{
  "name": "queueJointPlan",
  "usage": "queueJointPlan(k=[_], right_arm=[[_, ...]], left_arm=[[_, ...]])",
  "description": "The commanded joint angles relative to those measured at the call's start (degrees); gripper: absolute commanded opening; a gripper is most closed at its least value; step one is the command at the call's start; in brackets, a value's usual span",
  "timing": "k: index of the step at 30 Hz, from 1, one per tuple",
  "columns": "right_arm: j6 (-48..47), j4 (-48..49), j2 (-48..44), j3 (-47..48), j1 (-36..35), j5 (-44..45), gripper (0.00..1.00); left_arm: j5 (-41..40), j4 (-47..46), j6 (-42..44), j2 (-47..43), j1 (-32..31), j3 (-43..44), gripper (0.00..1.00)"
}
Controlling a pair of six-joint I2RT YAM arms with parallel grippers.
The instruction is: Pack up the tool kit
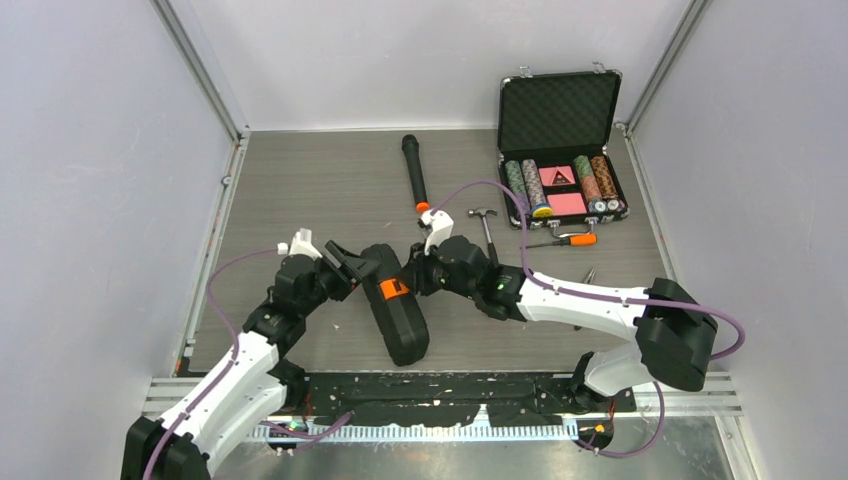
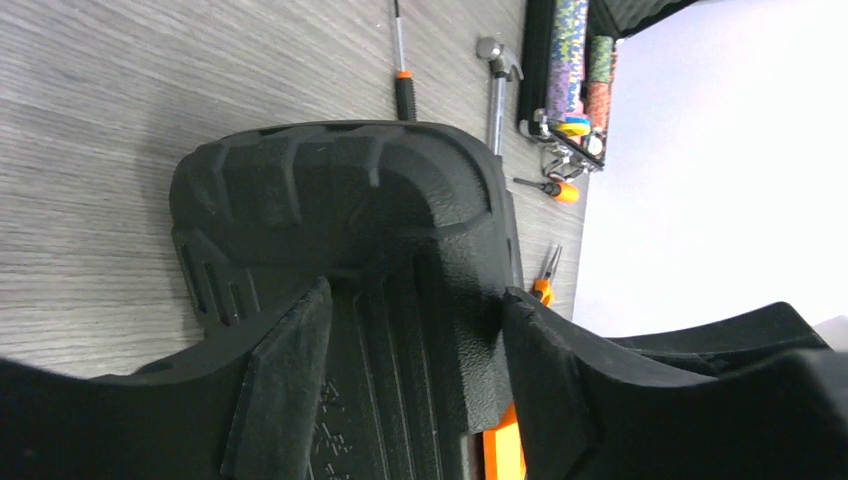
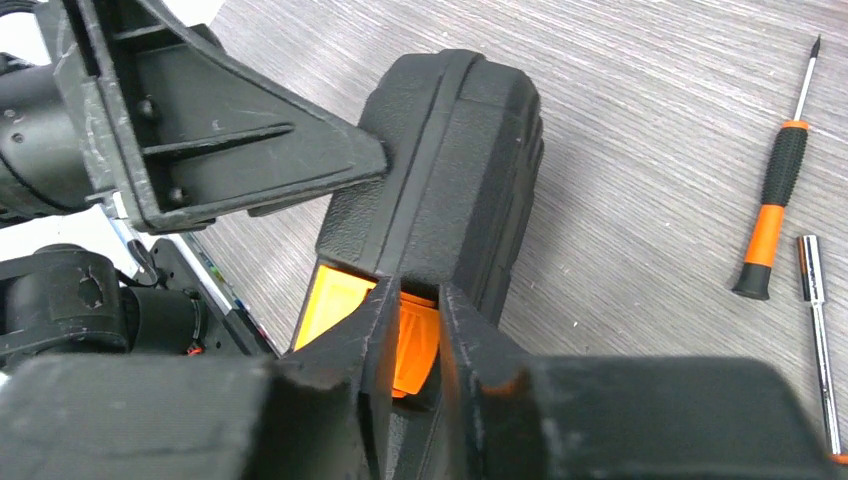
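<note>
The tool kit (image 1: 402, 322) is a closed black ribbed case standing on its long edge mid-table, its orange latch (image 1: 393, 289) on top. My left gripper (image 1: 352, 268) (image 2: 415, 290) is open at the left side of the case's far end (image 2: 330, 190). My right gripper (image 1: 412, 275) (image 3: 417, 290) comes from the right, its jaws nearly together on the orange latch (image 3: 335, 300). Loose tools lie to the right: a hammer (image 1: 486, 225), an orange-handled screwdriver (image 1: 568, 240), small pliers (image 2: 545, 278) and an orange-black screwdriver (image 3: 768, 210).
An open metal-edged case of poker chips (image 1: 560, 150) stands at the back right. A black microphone (image 1: 414, 170) with an orange end lies behind the tool kit. Grey walls close in the left, right and back of the table.
</note>
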State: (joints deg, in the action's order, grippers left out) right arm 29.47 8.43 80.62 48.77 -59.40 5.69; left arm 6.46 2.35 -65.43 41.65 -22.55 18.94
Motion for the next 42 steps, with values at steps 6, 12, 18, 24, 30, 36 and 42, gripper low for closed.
queueJointPlan(k=[6,12,18,24,30,36,42], right_arm=[[4.01,-3.73,-4.99,0.69,0.23,-0.64,0.52],[5.96,-8.01,-4.6,2.55,0.69,-1.95,0.54],[7.78,-7.36,-1.54,2.63,0.69,-4.75,0.55],[8.07,-4.96,-1.0,2.76,0.36,-9.84,0.56],[8.91,-5.21,-1.56,2.88,0.1,-11.85,0.63],[6.31,-10.56,1.54,7.13,0.07,-9.23,0.66],[2.87,-16.73,5.89,12.92,-0.19,-3.29,0.62]], left_arm=[[-1.44,10.54,6.93,2.9,-0.06,3.15,0.86],[0.51,14.97,8.95,-0.67,-0.04,4.43,1.0],[4.29,14.26,7.82,-1.99,-0.12,2.68,0.99],[5.83,12.58,6.45,-2.66,-0.13,2.19,1.0],[5.55,9.97,5.2,-0.84,-0.13,2.13,1.0],[6.19,1.31,2.12,6.0,-0.13,2.25,0.95],[7.41,-4.32,2.45,13.22,-0.05,5.76,0.95]])
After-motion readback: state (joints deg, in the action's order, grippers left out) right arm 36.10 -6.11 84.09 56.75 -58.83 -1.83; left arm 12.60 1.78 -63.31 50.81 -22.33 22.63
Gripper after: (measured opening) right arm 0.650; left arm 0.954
